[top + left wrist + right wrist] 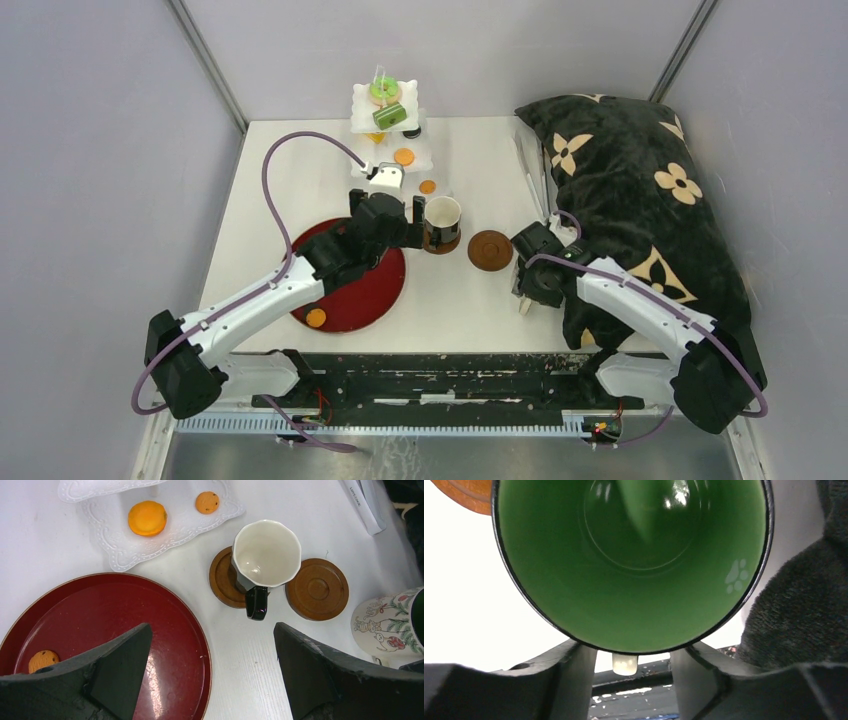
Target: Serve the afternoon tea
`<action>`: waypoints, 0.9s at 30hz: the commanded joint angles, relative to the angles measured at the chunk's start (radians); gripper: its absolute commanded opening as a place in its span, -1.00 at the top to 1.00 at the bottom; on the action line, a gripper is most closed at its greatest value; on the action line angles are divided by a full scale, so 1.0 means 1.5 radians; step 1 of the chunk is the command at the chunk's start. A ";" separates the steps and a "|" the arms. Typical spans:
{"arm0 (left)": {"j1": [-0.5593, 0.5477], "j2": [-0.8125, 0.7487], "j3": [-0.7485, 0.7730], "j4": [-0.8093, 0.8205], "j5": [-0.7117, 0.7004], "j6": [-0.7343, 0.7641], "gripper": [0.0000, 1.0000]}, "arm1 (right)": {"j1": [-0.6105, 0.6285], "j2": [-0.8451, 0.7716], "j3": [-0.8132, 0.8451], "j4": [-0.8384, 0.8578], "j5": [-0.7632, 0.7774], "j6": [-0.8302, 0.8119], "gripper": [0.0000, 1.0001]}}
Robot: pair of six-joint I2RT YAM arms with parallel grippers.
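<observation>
A white-lined mug (265,555) with a black handle stands on a brown coaster (222,580) in the middle of the table, also seen from above as the mug (443,222). My left gripper (390,215) (212,645) hovers open beside it, one finger over the red tray. A second coaster (490,250) (317,587) lies bare. My right gripper (634,650) (527,285) straddles the handle (625,664) of a green-lined printed mug (634,555) (387,625), with gaps on both sides. The white stand (362,100) holds a green donut (383,90), a striped cake (390,116) and an orange disc (404,156) (147,518).
The dark red tray (375,290) (100,610) lies at the left with one cookie (316,318) (43,660) on it. A black flowered cushion (640,200) fills the right side, close to my right arm. Tongs (530,165) lie beside it. A small cookie (207,502) sits on the stand's bottom plate.
</observation>
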 commanded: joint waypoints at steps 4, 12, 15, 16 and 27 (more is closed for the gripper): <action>-0.001 -0.005 -0.007 0.050 -0.009 -0.023 -0.96 | 0.002 -0.016 -0.008 0.035 0.040 0.026 0.34; -0.001 0.023 0.027 0.043 -0.017 -0.013 -0.95 | 0.002 -0.084 0.061 -0.001 0.072 -0.086 0.98; 0.006 0.009 0.026 0.020 -0.057 -0.017 -0.96 | 0.002 -0.094 0.100 0.055 0.039 -0.181 0.98; 0.012 0.000 0.024 0.011 -0.059 -0.020 -0.96 | 0.002 -0.087 0.114 0.067 0.025 -0.209 0.98; 0.202 -0.118 -0.029 -0.055 0.021 -0.036 -0.96 | 0.002 0.097 0.235 0.167 -0.033 -0.314 0.98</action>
